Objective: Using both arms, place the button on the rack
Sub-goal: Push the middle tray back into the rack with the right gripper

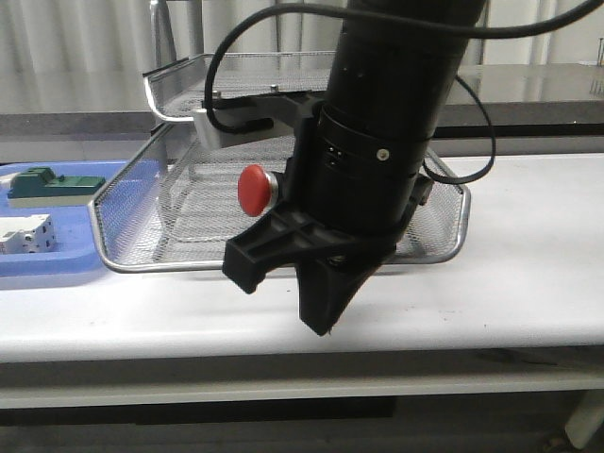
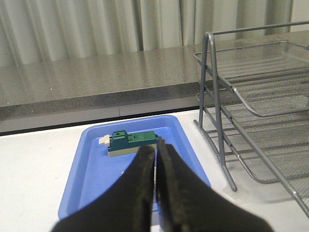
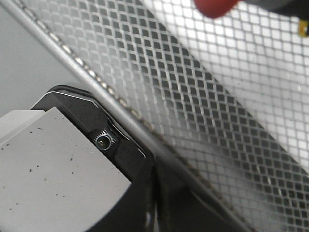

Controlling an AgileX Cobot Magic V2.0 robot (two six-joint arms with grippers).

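- Two black arms are seen: the right arm (image 1: pixel 377 142) fills the middle of the front view, hanging over the near edge of the rack (image 1: pixel 444 247), its gripper (image 1: pixel 288 283) pointing down toward the white table (image 1: pixel 510 274).
- The button (image 1: pixel 255 189) is seen in the front view over the lowest mesh tier, its red cap facing left and its body hidden behind the right arm; whether it rests on the mesh or is held cannot be told.
- In the right wrist view the right gripper's fingers (image 3: pixel 145 193) are seen pressed together at a thin seam, closed on nothing visible, beside the rack's rim (image 3: pixel 111 96).
- A red blur, taken for the button cap (image 3: pixel 215 6), is seen at the edge of that view over the mesh.
- The left gripper (image 2: pixel 155 193) is shown with its jaws closed and empty, above the blue plastic tray (image 2: pixel 91 183).
- A green block (image 2: pixel 130 141) lies in that tray, left of the rack; a white block (image 1: pixel 24 234) lies nearer in the same tray.
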